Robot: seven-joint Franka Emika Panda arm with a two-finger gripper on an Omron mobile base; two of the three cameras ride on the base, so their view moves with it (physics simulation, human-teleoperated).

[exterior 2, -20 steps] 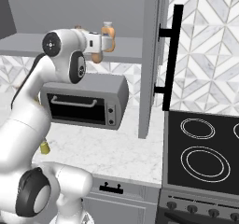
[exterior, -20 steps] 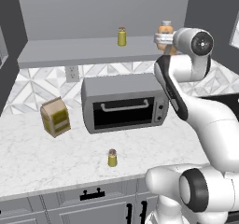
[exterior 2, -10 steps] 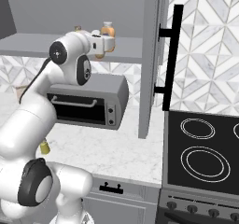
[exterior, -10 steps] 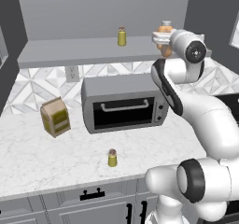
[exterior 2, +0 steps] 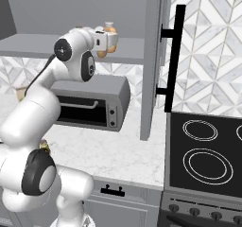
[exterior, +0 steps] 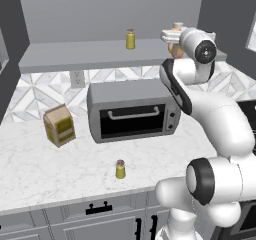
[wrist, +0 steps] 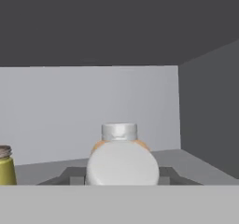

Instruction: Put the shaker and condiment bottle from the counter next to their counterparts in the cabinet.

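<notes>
The condiment bottle (exterior 2: 109, 44), pinched in the gripper (exterior 2: 107, 41), had been carried further into the cabinet (exterior: 75, 54) at upper right, nearing its twin (wrist: 119, 133); release seemed imminent.

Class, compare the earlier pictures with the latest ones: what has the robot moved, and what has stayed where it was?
The pincer, shut on the condiment bottle, carried it further into the cabinet, towards its twin. Unchanged: the shaker on the counter, the shelf shaker, the toaster oven.
</notes>
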